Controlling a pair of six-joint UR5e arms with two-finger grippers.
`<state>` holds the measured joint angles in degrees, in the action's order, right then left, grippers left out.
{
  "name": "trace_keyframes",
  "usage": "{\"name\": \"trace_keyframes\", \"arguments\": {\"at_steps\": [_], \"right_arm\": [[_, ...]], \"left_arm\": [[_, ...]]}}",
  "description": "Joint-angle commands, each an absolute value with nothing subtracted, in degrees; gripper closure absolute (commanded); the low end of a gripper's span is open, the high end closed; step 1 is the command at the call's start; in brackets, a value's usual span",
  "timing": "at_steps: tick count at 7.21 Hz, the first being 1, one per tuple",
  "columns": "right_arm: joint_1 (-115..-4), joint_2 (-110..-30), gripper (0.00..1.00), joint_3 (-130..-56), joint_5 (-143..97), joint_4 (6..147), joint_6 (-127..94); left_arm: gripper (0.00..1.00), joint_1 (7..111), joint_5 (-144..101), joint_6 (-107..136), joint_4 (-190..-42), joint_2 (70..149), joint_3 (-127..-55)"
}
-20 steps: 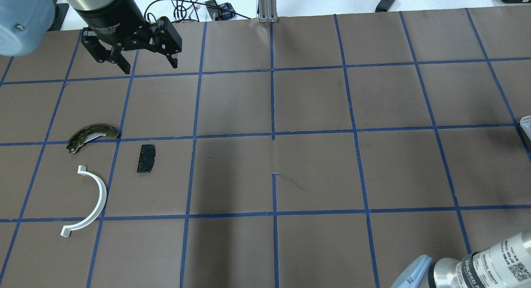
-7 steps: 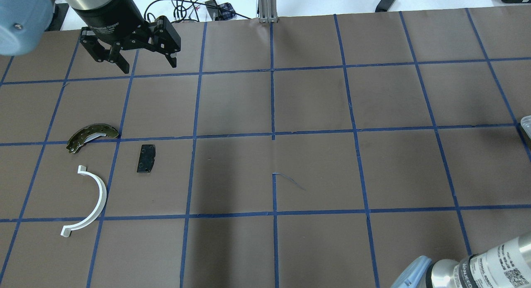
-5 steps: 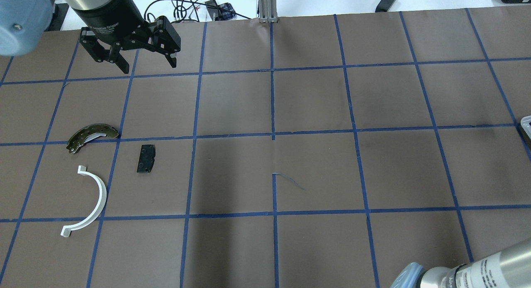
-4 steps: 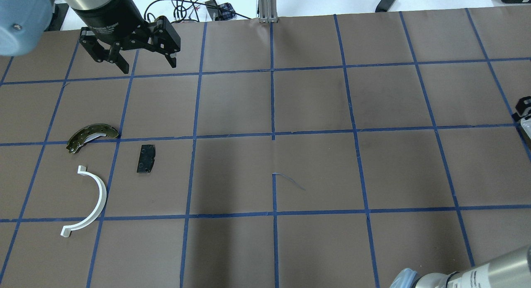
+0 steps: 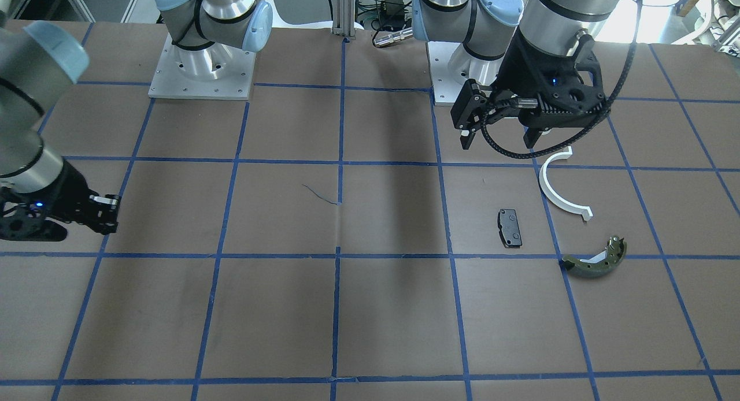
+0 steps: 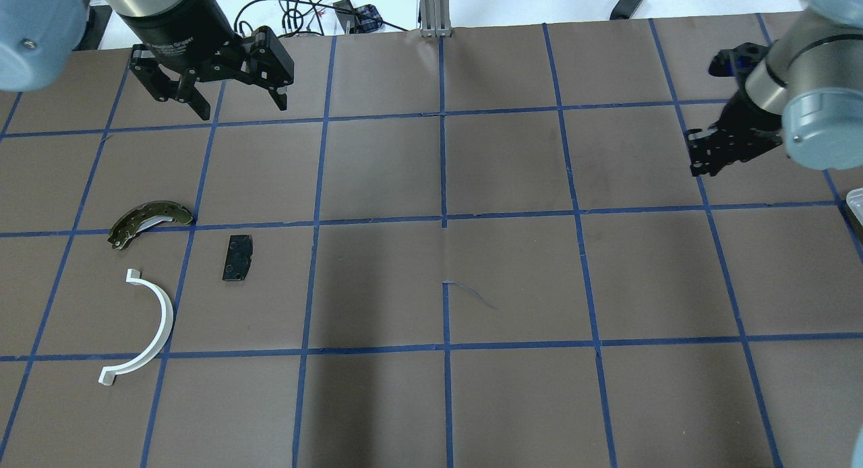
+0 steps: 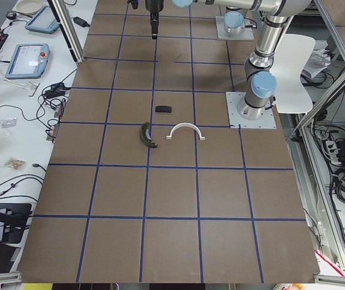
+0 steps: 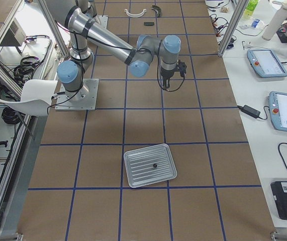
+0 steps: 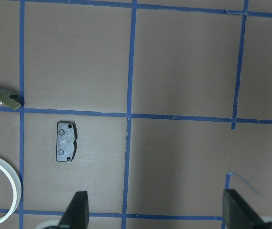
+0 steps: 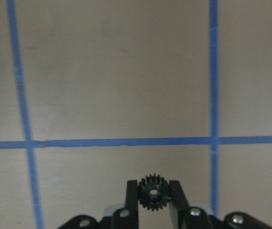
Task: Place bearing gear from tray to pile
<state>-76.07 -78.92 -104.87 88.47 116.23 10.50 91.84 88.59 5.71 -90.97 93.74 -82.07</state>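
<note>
My right gripper (image 10: 153,185) is shut on a small black bearing gear (image 10: 153,194), held between its fingers above bare brown paper. It hangs over the table's right side in the overhead view (image 6: 701,163), far from the pile. The pile lies at the left: a white half-ring arc (image 6: 152,330), a black pad (image 6: 236,257) and an olive brake shoe (image 6: 150,220). My left gripper (image 6: 239,107) is open and empty, high behind the pile. The metal tray (image 8: 150,165) shows in the exterior right view.
A small dark item (image 8: 155,165) lies in the tray. The tray's corner (image 6: 855,208) pokes in at the overhead view's right edge. Blue tape lines grid the brown table. Cables and a metal post (image 6: 435,9) stand at the far edge.
My right arm has swung from the bottom right corner into the far right of the overhead view, with its gripper now above the table. The left arm and the pile have not moved.
</note>
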Motion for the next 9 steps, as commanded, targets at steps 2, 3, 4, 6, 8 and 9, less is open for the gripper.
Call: {"name": "trace_keyframes", "arguments": {"at_steps": [2, 3, 4, 6, 8, 9], "right_arm": [[-99.25, -78.06, 0.89, -105.73, 88.42, 117.51, -24.61], [-103.75, -75.18, 0.89, -105.82, 88.51, 121.95, -32.18], [-108.5, -72.19, 0.87, -105.47, 88.51, 128.87, -34.17], [-112.14, -69.09, 0.83, -105.38, 87.72, 132.61, -35.07], [-113.81, -68.21, 0.65, -106.52, 82.9, 132.71, -34.89], [-114.78, -67.94, 0.57, -106.44, 82.36, 132.54, -35.33]], "left_arm": [[0.0, 91.84, 88.68, 5.71, -91.05, 93.69, -82.18], [0.0, 91.85, 88.86, 5.63, -91.05, 93.69, -82.18], [0.0, 91.85, 88.86, 5.63, -91.05, 93.69, -82.18], [0.0, 91.93, 88.77, 5.62, -91.05, 93.69, -82.35], [0.0, 91.76, 88.68, 5.63, -91.05, 93.69, -82.35], [0.0, 91.93, 88.77, 5.63, -91.49, 93.69, -82.35]]}}
